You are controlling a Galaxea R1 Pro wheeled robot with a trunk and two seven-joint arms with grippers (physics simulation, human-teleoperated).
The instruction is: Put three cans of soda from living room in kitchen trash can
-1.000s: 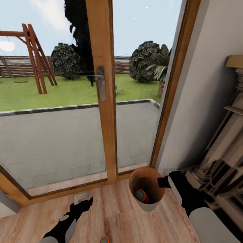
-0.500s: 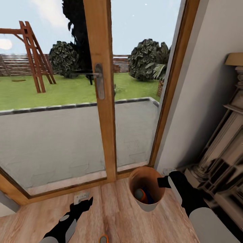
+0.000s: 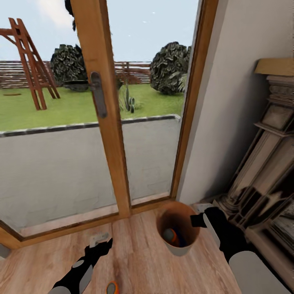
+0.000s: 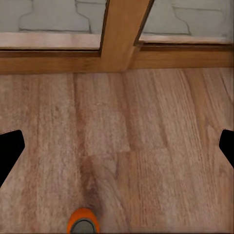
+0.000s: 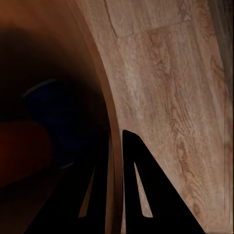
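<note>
The small round wastebasket with grey outside and copper-brown rim [image 3: 178, 232] hangs from my right gripper above the light wood floor [image 3: 143, 261] just inside the wooden-framed glass door [image 3: 102, 122], near a pale carved fireplace surround [image 3: 265, 171]. Inside it I see an orange soda can with a silvery top [image 3: 170, 235] and, beside it, a dark blue can [image 5: 53, 122]. A third, orange can [image 3: 111, 288] lies on the floor near my left arm, well apart from the basket. So I judge two cans are in and one is left to put in.

My right gripper [image 3: 199, 220] pinches the basket's rim, one finger [image 5: 146, 195] outside the wall and the other inside. My left gripper [image 3: 107, 244] hovers over bare floor with its fingers spread wide and nothing between them; the orange can on the floor lies just short of it. This spot has no kitchen fittings, so the basket may need carrying too.
</note>
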